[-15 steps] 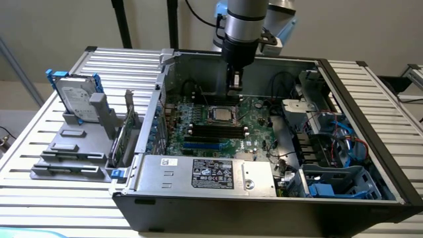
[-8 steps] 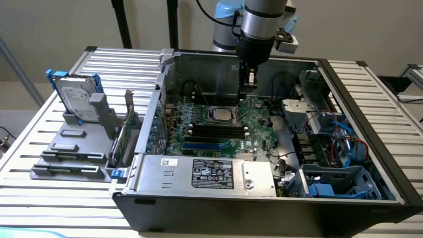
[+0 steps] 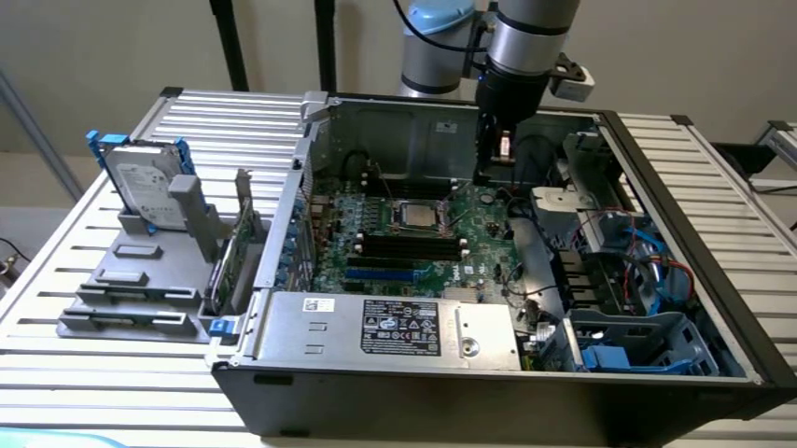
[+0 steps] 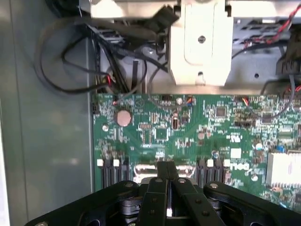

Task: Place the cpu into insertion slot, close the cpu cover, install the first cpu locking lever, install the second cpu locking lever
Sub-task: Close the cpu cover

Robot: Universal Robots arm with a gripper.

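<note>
We read this as one of the closing steps at the socket. In the exterior view the cpu (image 3: 417, 215) looks seated in the insertion slot (image 3: 396, 222), near the middle of the green circuit board (image 3: 488, 235), with the silvery cpu cover (image 3: 436, 205) apparently lying around it. We cannot tell whether either locking lever is latched. The gripper (image 3: 488, 175) hangs at about two o'clock from the slot, well above the board and near the case's rear wall. Its fingers are pressed together and we see nothing between them. In the wrist view the same closed gripper (image 4: 165, 165) has its tips over a silvery metal edge (image 4: 145, 170), which we take for part of the socket hardware, though we cannot be sure. To do this step well, we would keep the closed tips acting as one narrow pusher and touch only the metal frame or lever, never the chip face. We would also press along the lever's own swing rather than straight into the board. The cpu lies flat, face up. Being square, it has no real long axis, and its edges run with the memory slots (image 3: 412, 245), roughly nine to three o'clock in the exterior view.
</note>
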